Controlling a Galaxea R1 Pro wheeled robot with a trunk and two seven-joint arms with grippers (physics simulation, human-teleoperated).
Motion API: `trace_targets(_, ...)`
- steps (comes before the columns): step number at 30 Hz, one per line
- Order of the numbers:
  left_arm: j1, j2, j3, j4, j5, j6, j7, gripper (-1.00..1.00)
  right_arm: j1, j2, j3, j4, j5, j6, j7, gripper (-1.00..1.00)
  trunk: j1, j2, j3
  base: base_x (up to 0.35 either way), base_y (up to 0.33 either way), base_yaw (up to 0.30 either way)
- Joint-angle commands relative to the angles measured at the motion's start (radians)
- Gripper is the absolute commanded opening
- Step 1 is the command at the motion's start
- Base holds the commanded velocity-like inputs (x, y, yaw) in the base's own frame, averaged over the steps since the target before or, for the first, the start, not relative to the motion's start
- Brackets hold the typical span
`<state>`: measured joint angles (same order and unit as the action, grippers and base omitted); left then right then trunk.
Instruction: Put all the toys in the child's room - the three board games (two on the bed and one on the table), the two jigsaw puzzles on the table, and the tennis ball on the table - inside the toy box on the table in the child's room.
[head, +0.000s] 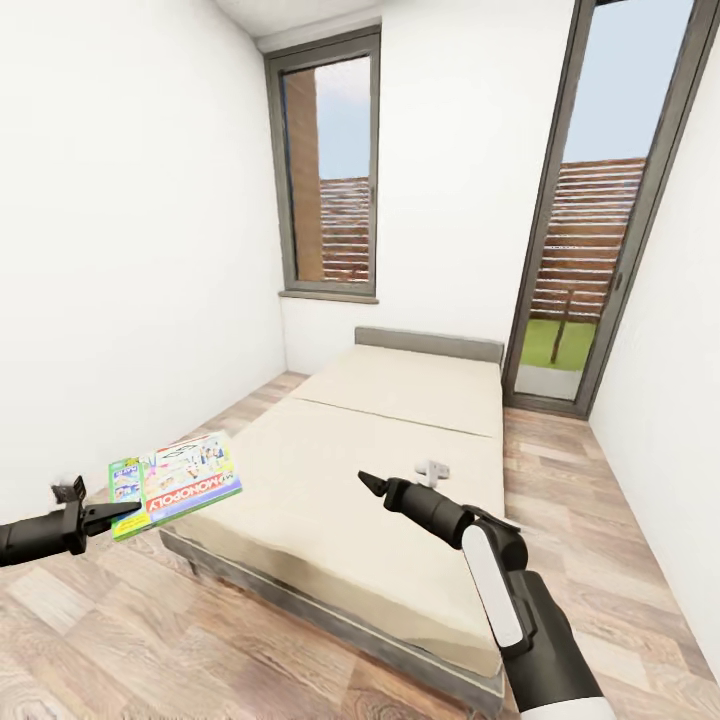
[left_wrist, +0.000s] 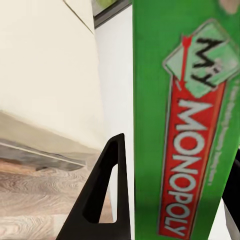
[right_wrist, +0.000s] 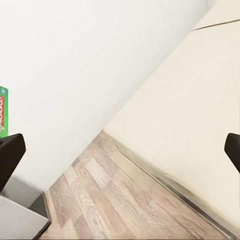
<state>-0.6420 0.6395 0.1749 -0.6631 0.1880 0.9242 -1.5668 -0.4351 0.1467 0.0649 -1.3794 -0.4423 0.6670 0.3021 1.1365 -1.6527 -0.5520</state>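
My left gripper (head: 120, 515) is shut on the edge of a green-white Monopoly board game (head: 176, 483), held level above the floor off the bed's near left corner. Up close, the box (left_wrist: 185, 120) rests against one black finger (left_wrist: 102, 200). The beige bed (head: 400, 440) lies ahead, its mattress bare. Above the mattress's near part, my right gripper (head: 372, 484) is open and empty, its fingertips (right_wrist: 10, 157) far apart. The table, toy box, jigsaw puzzles and tennis ball are out of view.
White walls close in on the left and right. A dark-framed window (head: 325, 170) is behind the bed's head and a tall glass door (head: 600, 220) stands at the back right. Wood-plank floor (head: 590, 500) runs along both sides of the bed.
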Motion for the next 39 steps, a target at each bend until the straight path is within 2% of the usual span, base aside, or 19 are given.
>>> trace_targets(1,-0.001,0.000,0.000,0.000,0.001,0.010,-0.004,-1.00,-0.001,0.000,-0.001,0.000,-0.001,0.006,0.002,1.00,-0.004,0.007,0.002,-0.025,0.000,0.293)
trace_targets(39,-0.001,0.000,0.000,0.002,0.001,0.010,-0.004,-1.00,-0.001,0.001,0.000,0.008,-0.002,0.006,0.002,1.00,-0.150,0.273,0.121,-0.034,0.000,0.293)
